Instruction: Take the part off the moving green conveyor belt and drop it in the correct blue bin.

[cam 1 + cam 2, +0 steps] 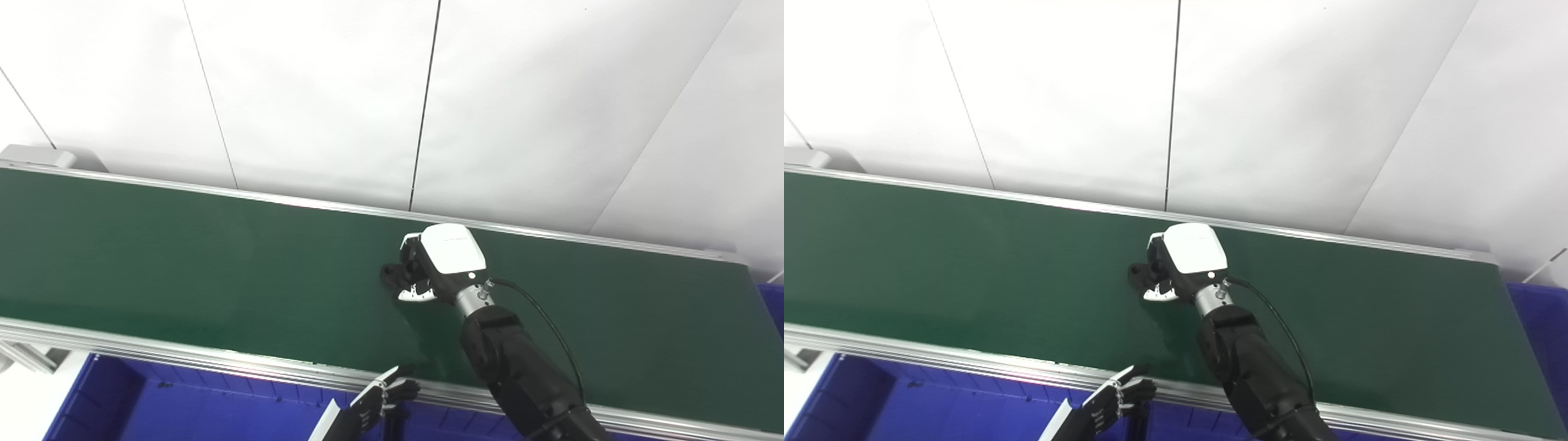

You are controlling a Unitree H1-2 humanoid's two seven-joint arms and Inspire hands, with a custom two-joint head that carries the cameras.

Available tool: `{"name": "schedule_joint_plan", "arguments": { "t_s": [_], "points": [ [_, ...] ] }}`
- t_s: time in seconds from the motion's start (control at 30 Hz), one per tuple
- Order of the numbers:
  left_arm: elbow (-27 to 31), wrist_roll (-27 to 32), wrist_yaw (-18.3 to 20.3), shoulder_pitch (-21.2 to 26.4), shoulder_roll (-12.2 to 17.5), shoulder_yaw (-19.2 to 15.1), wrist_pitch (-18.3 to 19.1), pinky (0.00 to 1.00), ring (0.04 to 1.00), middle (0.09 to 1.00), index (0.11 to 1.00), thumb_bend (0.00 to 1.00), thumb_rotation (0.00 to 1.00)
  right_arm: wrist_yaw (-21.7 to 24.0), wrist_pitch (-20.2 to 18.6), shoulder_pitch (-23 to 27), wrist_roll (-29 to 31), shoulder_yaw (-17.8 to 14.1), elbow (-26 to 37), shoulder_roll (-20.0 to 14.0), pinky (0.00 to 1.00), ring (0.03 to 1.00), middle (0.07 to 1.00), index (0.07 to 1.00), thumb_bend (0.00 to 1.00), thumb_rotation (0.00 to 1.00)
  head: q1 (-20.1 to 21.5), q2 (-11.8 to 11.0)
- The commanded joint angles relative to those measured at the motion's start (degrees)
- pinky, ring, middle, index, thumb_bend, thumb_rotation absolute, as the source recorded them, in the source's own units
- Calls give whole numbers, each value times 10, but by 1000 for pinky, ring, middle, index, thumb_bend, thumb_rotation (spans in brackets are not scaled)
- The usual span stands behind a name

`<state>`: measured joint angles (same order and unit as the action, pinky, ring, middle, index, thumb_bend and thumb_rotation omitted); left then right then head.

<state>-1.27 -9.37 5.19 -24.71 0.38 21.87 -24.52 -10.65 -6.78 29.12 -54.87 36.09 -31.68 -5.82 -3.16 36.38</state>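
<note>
My right hand (432, 260) is low on the green conveyor belt (184, 269), a little right of its middle. Its white back faces up, and its fingers curl down and to the left. A small dark part (390, 277) shows at the fingertips, with the thumb's pale tip just below it. The hand looks closed around the part, though the palm hides most of it. My left hand (383, 401) hovers at the belt's near rail over a blue bin (184, 410), fingers spread and holding nothing.
The belt's aluminium near rail (184, 358) separates it from the blue bin below. The corner of a second blue bin (773, 306) shows past the belt's right end. White wall panels stand behind the belt.
</note>
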Motion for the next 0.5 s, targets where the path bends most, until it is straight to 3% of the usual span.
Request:
{"name": "schedule_joint_plan", "arguments": {
  "t_s": [0.0, 0.2, 0.47],
  "points": [
    [17, -1, -2, -2, -7, 3, -14, 709, 812, 818, 873, 812, 667, 16, 19, -20, 1, 18, -21, 2, 166, 228, 340, 491, 510, 131, 0, 0],
    [18, 1, 0, -2, -8, 3, -10, 723, 817, 817, 874, 815, 662, 16, 20, -30, 9, 36, -15, 3, 181, 251, 377, 492, 507, 151, 1, 2],
    [24, -2, 0, -4, -10, 3, 0, 726, 820, 812, 872, 830, 674, 13, 14, -45, 10, 55, -9, -5, 172, 235, 345, 494, 514, 152, 3, 5]
  ]
}}
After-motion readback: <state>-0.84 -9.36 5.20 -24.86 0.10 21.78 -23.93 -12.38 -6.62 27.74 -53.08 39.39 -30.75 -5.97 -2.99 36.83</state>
